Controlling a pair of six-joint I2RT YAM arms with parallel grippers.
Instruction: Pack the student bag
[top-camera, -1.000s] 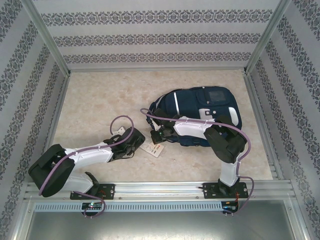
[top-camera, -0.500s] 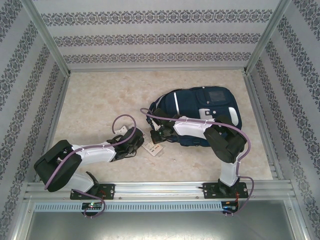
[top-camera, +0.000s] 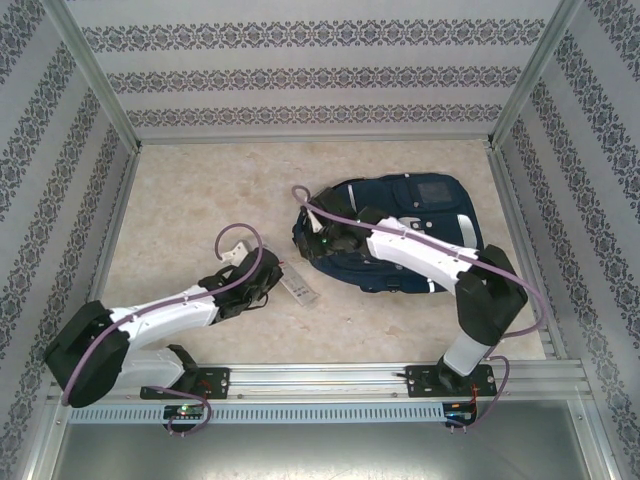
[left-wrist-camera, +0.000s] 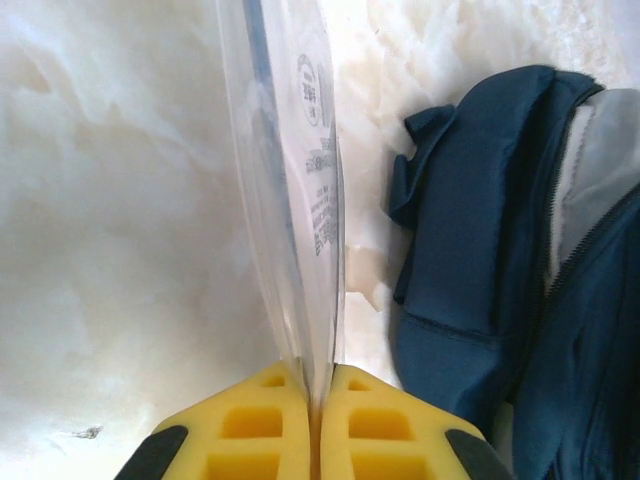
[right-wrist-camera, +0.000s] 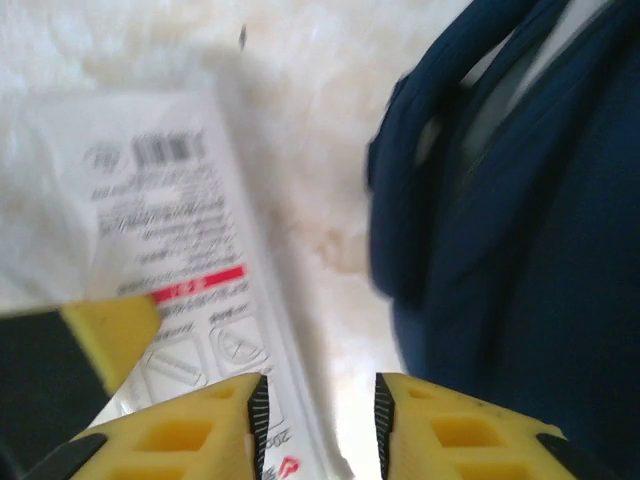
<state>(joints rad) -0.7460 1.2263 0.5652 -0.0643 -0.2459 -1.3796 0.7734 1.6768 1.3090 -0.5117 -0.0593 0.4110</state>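
Right pincer (right-wrist-camera: 322, 398) has swung over student bag (top-camera: 420, 205), narrowly parted; left pincer (left-wrist-camera: 318, 385) clamps plastic packet (left-wrist-camera: 295, 180).

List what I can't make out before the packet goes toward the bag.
- Top view: the right arm covers the student bag's left end; its opening is hidden.
- Left wrist view: the packet in the left tool is edge-on; contents unclear.
- Right wrist view: packet print is blurred, the bag cut off by the right edge.

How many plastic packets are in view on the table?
1. The plastic packet is pinched in the shut left gripper, just left of the student bag. More could be hidden inside the bag.
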